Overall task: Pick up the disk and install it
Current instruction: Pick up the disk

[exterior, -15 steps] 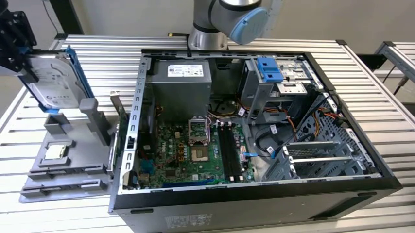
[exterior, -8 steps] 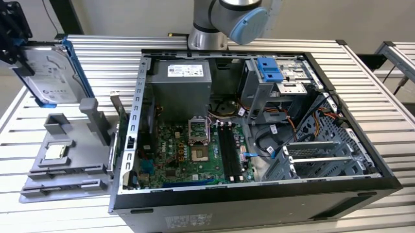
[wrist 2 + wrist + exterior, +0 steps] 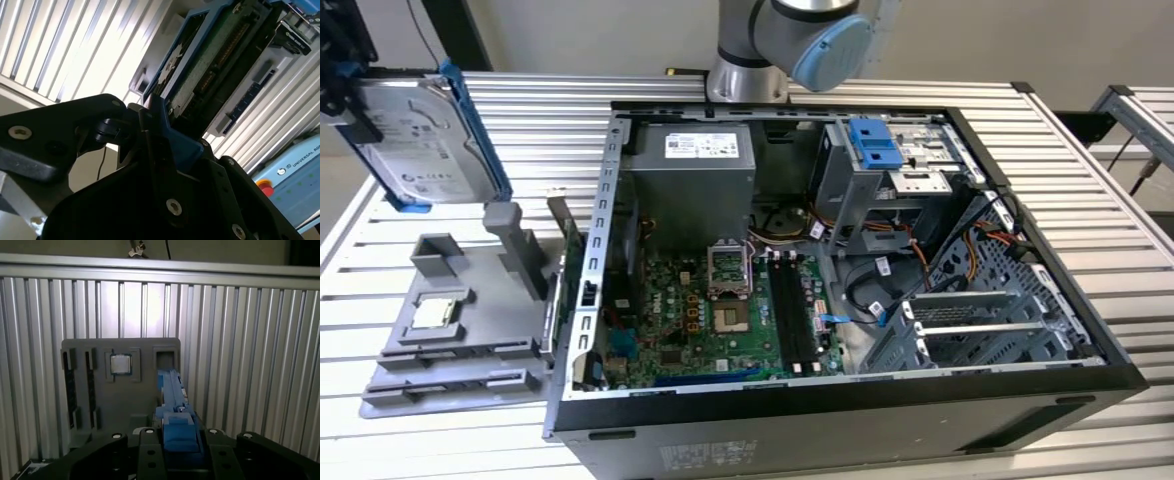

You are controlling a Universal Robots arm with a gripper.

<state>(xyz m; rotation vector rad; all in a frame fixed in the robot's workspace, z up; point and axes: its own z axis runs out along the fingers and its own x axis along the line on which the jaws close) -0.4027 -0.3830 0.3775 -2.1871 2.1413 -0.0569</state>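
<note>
The disk (image 3: 424,135) hangs upright in the air above the table at the exterior view's left, its white label facing the camera and its blue carrier framing it. My gripper (image 3: 352,105) is shut on the disk's left edge. In the first wrist view the disk (image 3: 172,390) shows edge-on, with the black fingers (image 3: 150,450) clamped on the blue carrier and my gripper (image 3: 177,442) above the grey holder. The second wrist view shows the disk's green circuit-board side (image 3: 210,55) held in my gripper (image 3: 162,135).
A grey holder (image 3: 454,330) lies on the slatted table below the disk, with a small square chip (image 3: 434,312) in one pocket. The open computer case (image 3: 1107,365) fills the middle and right. A blue bracket (image 3: 871,145) sits in its drive bay.
</note>
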